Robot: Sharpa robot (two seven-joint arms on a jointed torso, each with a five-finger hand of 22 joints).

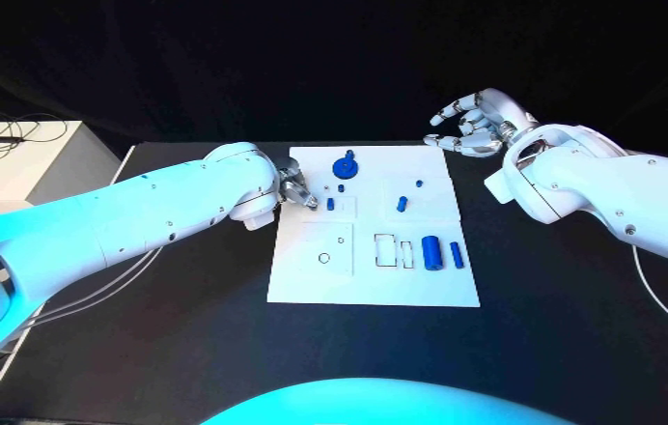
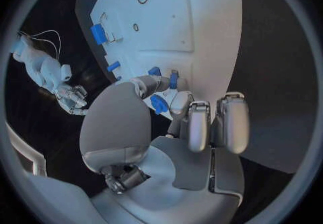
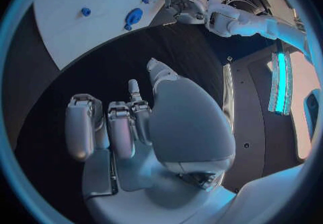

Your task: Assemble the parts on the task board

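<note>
At the left edge of the flat white task board (image 1: 374, 280) on the black surface (image 1: 557, 290), a small blue part (image 2: 159, 104) is pinched by the left hand (image 1: 295, 185), seemingly for insertion. The right hand (image 1: 478, 124) is kept loosely curled, holding nothing, off the far right corner, likely for clearance.

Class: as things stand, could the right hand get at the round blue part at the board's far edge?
Probably yes: the right hand hovers just beyond the board, fingers apart, with nothing between it and the round blue part.
</note>
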